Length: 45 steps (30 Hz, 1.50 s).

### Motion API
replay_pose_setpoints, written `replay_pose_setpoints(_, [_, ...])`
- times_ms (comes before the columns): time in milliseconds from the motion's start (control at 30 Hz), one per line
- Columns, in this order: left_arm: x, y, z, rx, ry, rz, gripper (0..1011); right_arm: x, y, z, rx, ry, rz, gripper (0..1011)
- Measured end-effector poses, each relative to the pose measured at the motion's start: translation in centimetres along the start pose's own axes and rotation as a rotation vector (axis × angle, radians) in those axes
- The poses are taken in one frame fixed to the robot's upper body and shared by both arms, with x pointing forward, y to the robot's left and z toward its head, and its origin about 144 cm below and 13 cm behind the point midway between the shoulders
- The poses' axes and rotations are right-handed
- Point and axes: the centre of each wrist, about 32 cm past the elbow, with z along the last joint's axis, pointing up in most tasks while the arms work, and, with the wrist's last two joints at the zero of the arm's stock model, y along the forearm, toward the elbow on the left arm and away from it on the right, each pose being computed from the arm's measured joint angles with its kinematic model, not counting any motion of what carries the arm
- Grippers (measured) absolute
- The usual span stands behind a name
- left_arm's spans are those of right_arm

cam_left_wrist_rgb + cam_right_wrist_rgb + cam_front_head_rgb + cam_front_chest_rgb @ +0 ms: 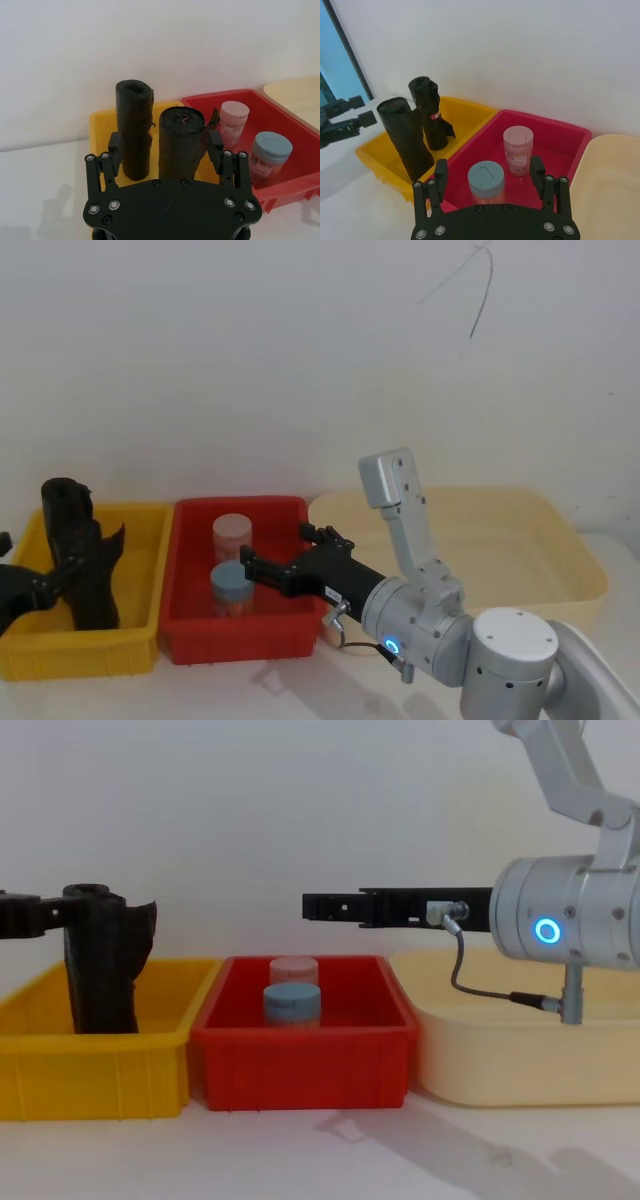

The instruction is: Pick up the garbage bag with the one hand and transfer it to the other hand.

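The yellow bin [80, 655] holds two upright black rolls: the garbage bag [181, 145], a thick matte cylinder, and a thinner roll [132, 135] just beside it. The red bin [240, 640] holds a pink-lidded jar [518, 147] and a blue-lidded jar [486, 182]. The left gripper [166, 143] is spread wide, one finger on either side of the garbage bag. The right gripper [489, 172] hangs spread above the red bin

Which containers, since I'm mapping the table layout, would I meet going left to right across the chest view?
yellow bin → red bin → cream tub
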Motion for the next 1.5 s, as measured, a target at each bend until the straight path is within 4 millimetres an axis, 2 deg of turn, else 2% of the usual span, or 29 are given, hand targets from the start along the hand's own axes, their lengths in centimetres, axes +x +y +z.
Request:
replay_pose_setpoints(600, [0.3, -4.0, -0.5, 0.027, 0.002, -0.076, 1001, 0.3, -0.2, -0.1, 0.009, 0.022, -0.005, 1001])
replay_pose_setpoints(1200, [0.6, -5.8, -1.1, 0.039, 0.01, -0.098, 1001, 0.8, -0.1, -0.1, -0.005, 0.032, -0.009, 1001])
replay_pose_setpoints(1500, [0.7, -6.2, -1.2, 0.04, 0.013, -0.106, 1001, 0.8, 0.6, 0.3, -0.047, 0.027, 0.014, 1001])
